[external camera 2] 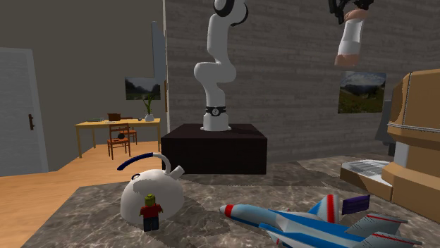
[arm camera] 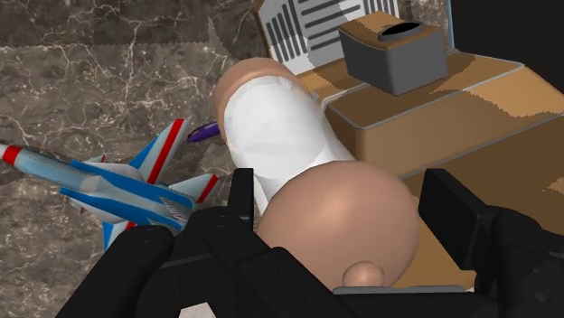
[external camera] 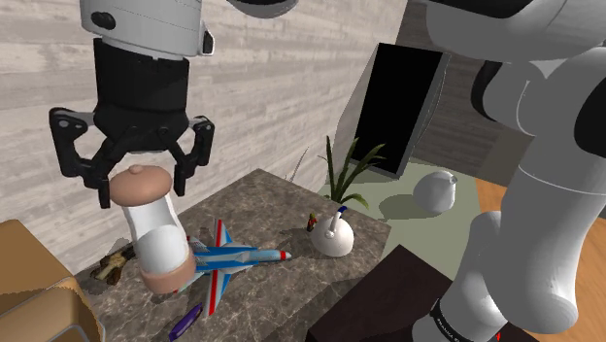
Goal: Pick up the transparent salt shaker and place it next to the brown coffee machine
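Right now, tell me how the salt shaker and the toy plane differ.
The salt shaker hangs clasped in the fingers; the toy plane lies on the table. The salt shaker is a white cylinder with tan ends; the toy plane is winged, blue, white and red.

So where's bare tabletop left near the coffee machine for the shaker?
The widest bare tabletop lies between the kettle, the plane and the coffee machine. Right at the machine's front it is crowded: the plane's tail and a purple piece. The gripper holds the shaker above the table.
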### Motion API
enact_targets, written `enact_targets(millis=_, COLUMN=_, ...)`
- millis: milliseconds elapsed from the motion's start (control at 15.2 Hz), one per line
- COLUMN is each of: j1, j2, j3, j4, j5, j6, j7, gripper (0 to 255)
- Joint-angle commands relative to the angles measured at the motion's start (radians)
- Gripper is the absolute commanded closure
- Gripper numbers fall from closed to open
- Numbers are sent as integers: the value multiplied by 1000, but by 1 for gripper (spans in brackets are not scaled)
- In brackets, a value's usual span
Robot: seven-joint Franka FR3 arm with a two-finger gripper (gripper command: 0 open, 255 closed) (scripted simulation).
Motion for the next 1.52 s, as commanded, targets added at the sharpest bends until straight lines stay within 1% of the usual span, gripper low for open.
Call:
enact_targets(millis=0, j1=-4, j2=-10, j3=-1, j4=-40, j5=6, j6=32, j7=-5, gripper=255)
enact_targets(millis=660, j1=-11, j2=-32, j3=-5, j4=-200, j5=18, j6=172, j7=-19, gripper=255)
enact_targets(millis=1452, j1=-12, j2=-22, j3=-6, j4=-350, j5=16, j6=331, j7=-25, gripper=255)
